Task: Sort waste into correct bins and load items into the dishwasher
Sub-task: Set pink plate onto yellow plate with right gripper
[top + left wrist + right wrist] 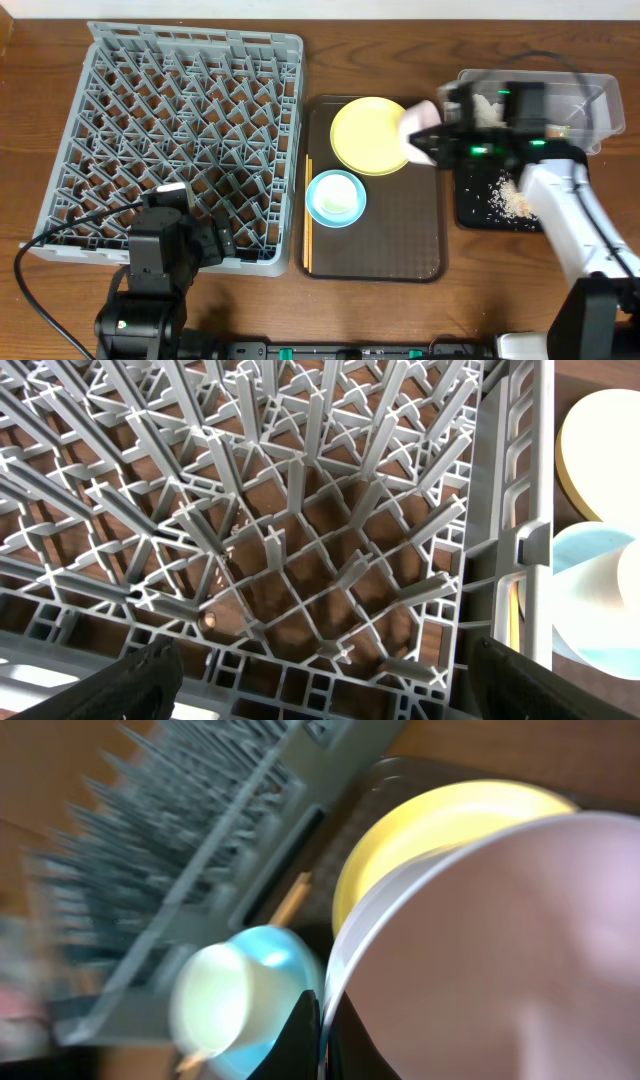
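Note:
My right gripper (pixel 432 138) is shut on the rim of the cream-white bowl (pixel 420 130), held tilted above the brown tray's right edge next to the yellow plate (pixel 368 135). In the right wrist view the fingers (pixel 322 1030) pinch the bowl's rim (pixel 480 950). The light-blue bowl (pixel 335 197) holds the small cream cup (pixel 340 200). Chopsticks (pixel 308 215) lie along the tray's left edge. Rice crumbs (pixel 512 200) lie on the black tray (pixel 470 205). My left gripper (pixel 330 695) is open and empty over the grey rack's (pixel 170 140) front right corner. The wrapper is partly visible in the clear tub.
The brown serving tray (pixel 400 250) lies between the rack and the black tray. The clear tub (pixel 595 100) stands at the back right, partly hidden by my right arm, with something pale in it. A black cable runs at the front left.

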Controlling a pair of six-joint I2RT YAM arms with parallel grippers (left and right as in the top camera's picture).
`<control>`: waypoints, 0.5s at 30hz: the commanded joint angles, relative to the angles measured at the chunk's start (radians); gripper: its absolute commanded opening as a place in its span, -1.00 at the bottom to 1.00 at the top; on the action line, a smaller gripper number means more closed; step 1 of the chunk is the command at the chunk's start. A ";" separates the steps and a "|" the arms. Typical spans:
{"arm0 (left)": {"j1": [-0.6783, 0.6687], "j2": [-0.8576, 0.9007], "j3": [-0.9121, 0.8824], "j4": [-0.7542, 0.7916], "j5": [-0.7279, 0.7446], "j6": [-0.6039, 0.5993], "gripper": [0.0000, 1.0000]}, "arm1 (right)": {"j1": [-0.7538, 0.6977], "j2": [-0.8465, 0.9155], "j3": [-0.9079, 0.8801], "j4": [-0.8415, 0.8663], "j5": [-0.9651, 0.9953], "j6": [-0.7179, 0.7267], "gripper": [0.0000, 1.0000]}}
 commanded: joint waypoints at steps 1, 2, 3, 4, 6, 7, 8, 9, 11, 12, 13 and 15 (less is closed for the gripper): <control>0.004 -0.001 0.026 -0.004 -0.005 0.014 0.83 | 0.138 0.014 0.009 0.070 0.395 -0.014 -0.97; 0.004 -0.001 0.026 -0.004 -0.005 0.014 0.83 | 0.175 0.024 0.009 0.097 0.441 -0.025 -0.97; 0.004 -0.001 0.026 -0.004 -0.005 0.014 0.83 | 0.216 0.041 0.009 0.127 0.478 -0.044 -0.98; 0.004 -0.001 0.026 -0.004 -0.005 0.014 0.83 | 0.242 0.054 0.009 0.145 0.497 -0.057 -0.97; 0.004 -0.001 0.026 -0.004 -0.005 0.014 0.83 | 0.295 0.095 0.009 0.191 0.533 -0.064 -0.97; 0.004 -0.001 0.026 -0.004 -0.005 0.014 0.83 | 0.313 0.116 0.009 0.209 0.540 -0.064 -0.97; 0.004 -0.001 0.026 -0.004 -0.005 0.014 0.83 | 0.327 0.138 0.009 0.222 0.545 -0.064 -0.98; 0.004 -0.001 0.026 -0.004 -0.005 0.014 0.83 | 0.339 0.157 0.009 0.231 0.552 -0.065 -0.97; 0.004 -0.001 0.026 -0.004 -0.005 0.014 0.83 | 0.353 0.196 0.009 0.245 0.562 -0.064 -0.97; 0.004 -0.001 0.026 -0.004 -0.005 0.014 0.83 | 0.357 0.216 0.009 0.250 0.562 -0.064 -0.97; 0.004 -0.001 0.026 -0.004 -0.005 0.014 0.83 | 0.357 0.235 0.009 0.259 0.562 -0.060 -0.96; 0.004 -0.001 0.026 -0.004 -0.005 0.014 0.83 | 0.357 0.252 0.009 0.268 0.562 -0.053 -0.93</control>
